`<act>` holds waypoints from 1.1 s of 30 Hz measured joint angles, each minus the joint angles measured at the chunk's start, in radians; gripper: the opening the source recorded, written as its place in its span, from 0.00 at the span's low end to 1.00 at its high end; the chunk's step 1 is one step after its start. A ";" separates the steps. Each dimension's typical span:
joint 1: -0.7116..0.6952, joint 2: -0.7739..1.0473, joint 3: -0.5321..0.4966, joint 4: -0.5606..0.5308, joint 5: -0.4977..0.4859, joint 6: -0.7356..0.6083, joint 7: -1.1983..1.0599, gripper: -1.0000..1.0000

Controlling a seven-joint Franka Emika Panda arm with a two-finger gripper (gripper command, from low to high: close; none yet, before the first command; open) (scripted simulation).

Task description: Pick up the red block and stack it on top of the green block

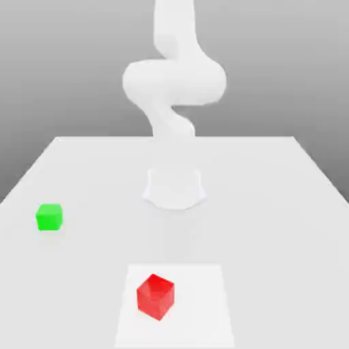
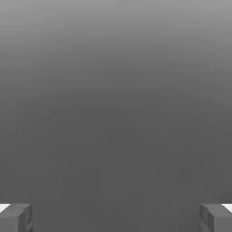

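Note:
The red block (image 1: 155, 296) is a small bright red cube resting near the table's front edge, a little to the exterior view's left of centre, turned so one corner faces the camera. The green block (image 1: 49, 217) sits flat on the table far to the exterior view's left, well apart from the red one. In the hand view my gripper (image 2: 116, 218) is open: its two grey fingertips (image 2: 16, 217) stand far apart with nothing between them, facing a plain grey background.
My white arm (image 1: 174, 82) rises from its round base (image 1: 174, 187) at mid-table and bends upward out of the picture. A lighter square patch (image 1: 204, 313) marks the white table (image 1: 272, 204) under the red block.

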 joint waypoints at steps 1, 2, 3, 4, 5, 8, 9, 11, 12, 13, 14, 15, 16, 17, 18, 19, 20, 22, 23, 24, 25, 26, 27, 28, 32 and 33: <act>-0.011 0.040 0.007 -0.017 -0.002 0.021 0.023 0.50; -0.021 0.078 0.013 -0.033 -0.005 0.040 0.045 0.50; -0.030 0.115 0.019 -0.049 -0.007 0.059 0.067 0.50; -0.040 0.151 0.025 -0.065 -0.009 0.078 0.088 0.50; -0.050 0.188 0.031 -0.081 -0.012 0.097 0.110 0.50; -0.071 0.297 0.041 -0.128 -0.022 0.154 0.175 0.50; -0.079 0.334 0.046 -0.144 -0.024 0.173 0.197 0.50; -0.093 0.406 0.051 -0.175 -0.030 0.210 0.240 0.50; -0.099 0.442 0.053 -0.191 -0.032 0.229 0.261 0.50; -0.105 0.479 0.055 -0.206 -0.034 0.248 0.282 0.50; -0.110 0.515 0.057 -0.222 -0.035 0.267 0.302 0.50; -0.114 0.551 0.057 -0.237 -0.036 0.285 0.322 0.50; -0.117 0.587 0.056 -0.253 -0.036 0.304 0.342 0.50; -0.124 0.624 0.059 -0.269 -0.033 0.323 0.359 0.50; -0.128 0.660 0.058 -0.284 -0.031 0.342 0.378 0.50; -0.129 0.696 0.055 -0.300 -0.027 0.361 0.394 0.50; -0.131 0.731 0.054 -0.316 -0.021 0.380 0.409 0.50; -0.129 0.803 0.052 -0.329 -0.018 0.428 0.430 0.50; -0.128 0.839 0.049 -0.328 -0.021 0.456 0.435 0.50; -0.125 0.875 0.045 -0.324 -0.027 0.486 0.442 0.50; -0.121 0.912 0.039 -0.320 -0.034 0.516 0.448 0.50; -0.116 0.948 0.033 -0.315 -0.041 0.547 0.454 0.50; -0.111 0.983 0.027 -0.310 -0.046 0.576 0.458 0.00; -0.111 0.983 0.027 -0.310 -0.046 0.576 0.458 0.00; -0.111 0.983 0.027 -0.310 -0.048 0.578 0.460 0.00; -0.108 1.001 0.023 -0.308 -0.052 0.593 0.462 0.00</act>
